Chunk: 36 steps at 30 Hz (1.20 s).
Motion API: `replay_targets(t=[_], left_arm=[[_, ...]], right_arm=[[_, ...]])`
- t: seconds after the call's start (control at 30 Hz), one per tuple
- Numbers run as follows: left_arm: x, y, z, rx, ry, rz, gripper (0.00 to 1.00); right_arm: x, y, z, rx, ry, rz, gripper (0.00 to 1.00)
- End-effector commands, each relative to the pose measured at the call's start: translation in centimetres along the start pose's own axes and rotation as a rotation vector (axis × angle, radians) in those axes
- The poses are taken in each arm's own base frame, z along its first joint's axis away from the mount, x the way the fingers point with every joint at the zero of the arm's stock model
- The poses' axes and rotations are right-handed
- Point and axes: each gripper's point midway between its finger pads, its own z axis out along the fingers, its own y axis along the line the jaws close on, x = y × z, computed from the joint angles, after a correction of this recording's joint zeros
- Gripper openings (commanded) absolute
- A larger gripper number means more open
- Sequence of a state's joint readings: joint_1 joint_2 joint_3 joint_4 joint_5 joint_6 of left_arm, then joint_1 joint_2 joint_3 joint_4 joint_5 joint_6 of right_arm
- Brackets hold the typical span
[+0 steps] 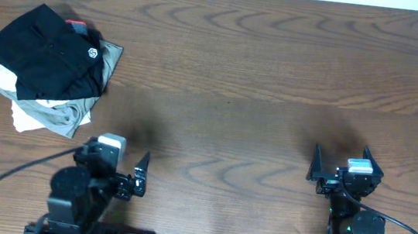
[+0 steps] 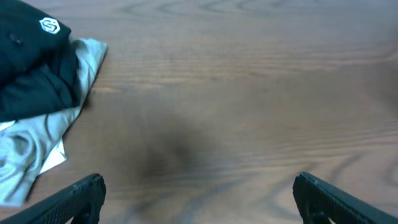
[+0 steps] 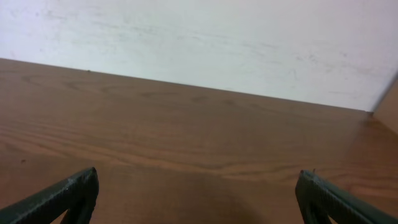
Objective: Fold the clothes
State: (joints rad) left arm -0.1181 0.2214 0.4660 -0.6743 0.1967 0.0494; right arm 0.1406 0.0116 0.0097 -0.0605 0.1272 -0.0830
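A heap of clothes lies at the far left of the wooden table [image 1: 260,76]: a black garment [image 1: 48,53] with a small white logo on top, grey and white garments [image 1: 53,116] under it. In the left wrist view the black garment [image 2: 31,68] and the grey garment [image 2: 25,149] fill the left edge. My left gripper [image 1: 114,171] is open and empty, near the table's front edge, below and right of the heap; its fingers show in its wrist view [image 2: 199,193]. My right gripper [image 1: 341,166] is open and empty at the front right, over bare wood [image 3: 199,190].
A white wall [image 3: 217,43] runs behind the table's far edge. Black cables [image 1: 0,181] trail from both grippers toward the front edge.
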Motion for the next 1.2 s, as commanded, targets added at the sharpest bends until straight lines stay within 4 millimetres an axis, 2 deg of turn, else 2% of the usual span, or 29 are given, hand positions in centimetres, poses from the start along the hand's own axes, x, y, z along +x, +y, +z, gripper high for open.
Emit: replay_targets(t=[0.0, 0.17, 0.4, 1.17], left_arm=[[1.4, 0.8, 1.3, -0.038, -0.058, 0.028, 0.98], [1.5, 1.4, 3.2, -0.057, -0.195, 0.04, 0.98], [0.1, 4.0, 4.8, -0.196, -0.382, 0.029, 0.98], [0.4, 4.3, 5.0, -0.208, -0.365, 0.026, 0.98]], right_arm=[[0.1, -0.1, 0.0, 0.002, 0.0, 0.016, 0.99], [0.1, -0.1, 0.0, 0.002, 0.0, 0.016, 0.99], [0.1, -0.1, 0.0, 0.002, 0.0, 0.016, 0.99], [0.1, -0.1, 0.0, 0.002, 0.0, 0.016, 0.99]])
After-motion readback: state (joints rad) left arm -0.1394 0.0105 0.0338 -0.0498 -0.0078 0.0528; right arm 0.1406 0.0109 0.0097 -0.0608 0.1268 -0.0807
